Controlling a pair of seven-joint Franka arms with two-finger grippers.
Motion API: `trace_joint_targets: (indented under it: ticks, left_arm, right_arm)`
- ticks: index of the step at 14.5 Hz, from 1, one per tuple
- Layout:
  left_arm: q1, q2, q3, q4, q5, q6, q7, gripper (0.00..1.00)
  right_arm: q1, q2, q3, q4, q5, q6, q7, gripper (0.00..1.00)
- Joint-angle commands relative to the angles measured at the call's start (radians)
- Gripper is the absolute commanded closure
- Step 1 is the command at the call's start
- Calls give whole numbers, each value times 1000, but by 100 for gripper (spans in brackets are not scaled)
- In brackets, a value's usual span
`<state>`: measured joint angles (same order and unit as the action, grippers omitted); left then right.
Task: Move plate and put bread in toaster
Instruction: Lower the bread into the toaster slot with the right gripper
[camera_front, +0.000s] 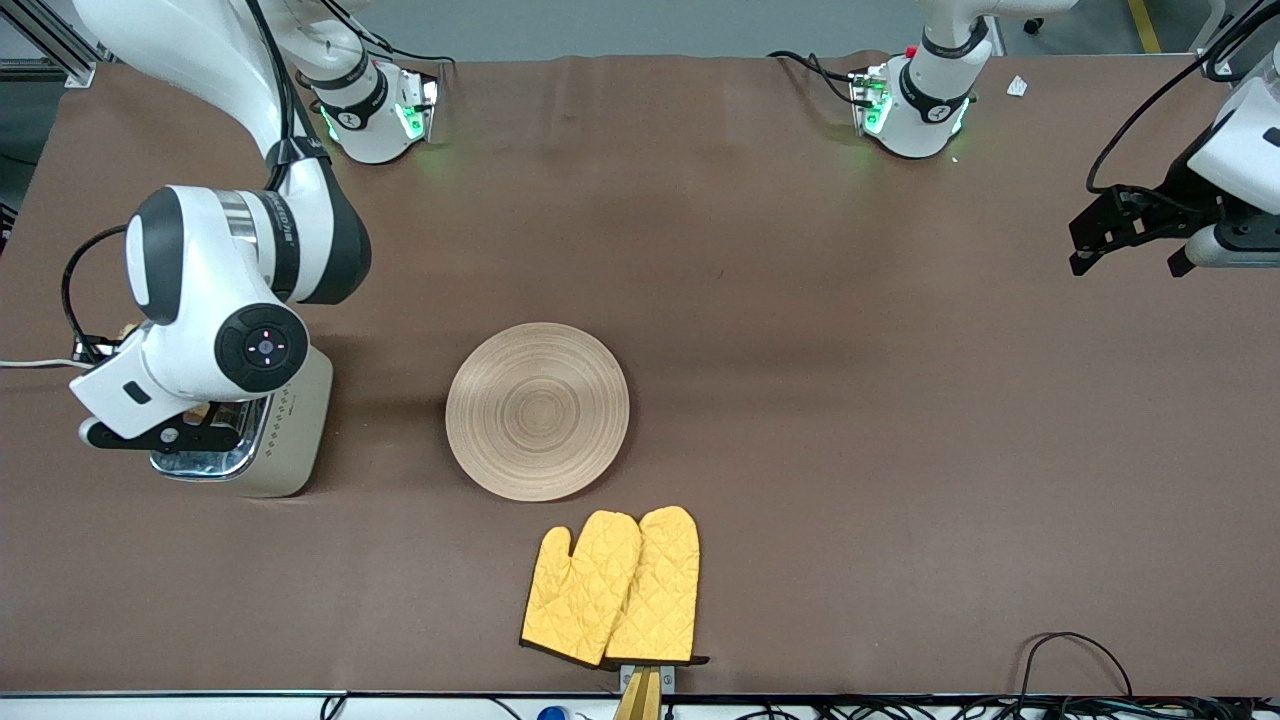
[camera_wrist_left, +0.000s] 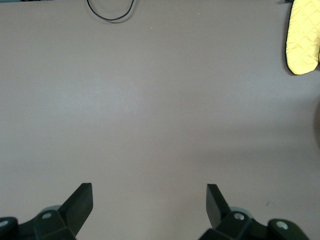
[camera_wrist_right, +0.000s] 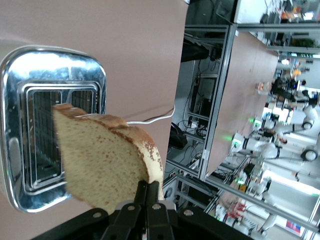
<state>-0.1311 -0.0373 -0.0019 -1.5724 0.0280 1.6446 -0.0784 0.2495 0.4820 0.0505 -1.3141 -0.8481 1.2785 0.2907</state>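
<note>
mitts (camera_front: 612, 588) cut off at edge | right fingers (camera_wrist_right: 141, 197) pinch bread (camera_wrist_right: 105, 162) over half-hidden toaster (camera_front: 290, 440) | left fingers (camera_wrist_left: 80, 202) spread, empty

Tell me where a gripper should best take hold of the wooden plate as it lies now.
Probably at the rim. The plate lies flat on the table, too wide to span, so only its thin edge offers a pinch. The open left gripper, waiting toward its own end, could come from that side, one finger over the rim, one under it.
</note>
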Motion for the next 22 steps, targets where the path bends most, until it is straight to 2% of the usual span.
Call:
trace_joint_targets:
  ticks: [1, 8, 22]
  left_arm:
    - [-2, 8, -3, 23, 0, -19, -12, 0]
    - [-2, 8, -3, 23, 0, -19, -12, 0]
    - [-4, 8, -6, 23, 0, -19, -14, 0]
  right_arm:
    - [1, 26, 6, -13, -29, -10, 111, 100]
    - [-12, 64, 8, -13, -19, -8, 255, 100]
    - [-15, 63, 8, -71, 1, -41, 268, 100]
